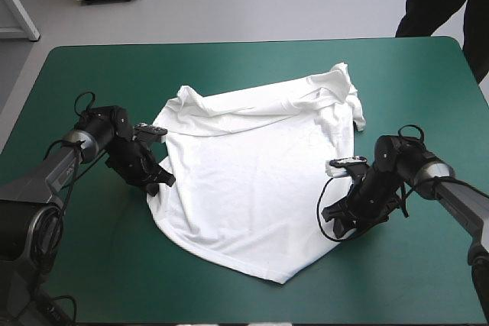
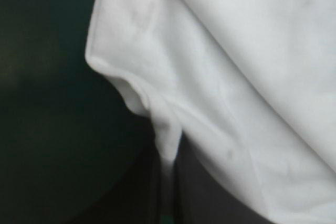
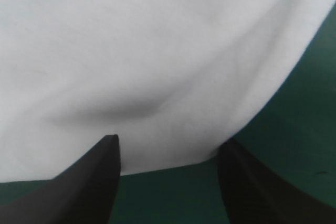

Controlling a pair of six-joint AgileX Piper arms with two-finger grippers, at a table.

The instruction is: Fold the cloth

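Near hem: the T-shirt (image 1: pixel 252 166) lies spread on the table (image 1: pixel 92 265), slightly right of its middle; its closest edge narrows to a blunt point toward the table's near edge.
Right claw (image 1: pixel 334 223): low at the shirt's right edge, its black fingers (image 3: pixel 89 182) standing well apart with nothing pinched. The curved hem lies just ahead, between the tips.
Cloth at the right claw: a white, matte field with one soft shadowed dent in it. Teal-green cover shows beside and under the hem.
Left claw (image 1: pixel 157 181): at the shirt's left edge, fingers all but closed on a thin strip of white fabric.
Cloth at the left claw: the hem curls into a small rolled lip just ahead, and a long straight fold runs beyond it.
Middle: mostly smooth – faint ripples only, soft and limp.
Far edge: bunched into ridges, with a crumpled hump at the far left and a twisted peak at the far right, where one flap hangs down the right side.
Table surface: even teal-green, smooth – rounded far corners.
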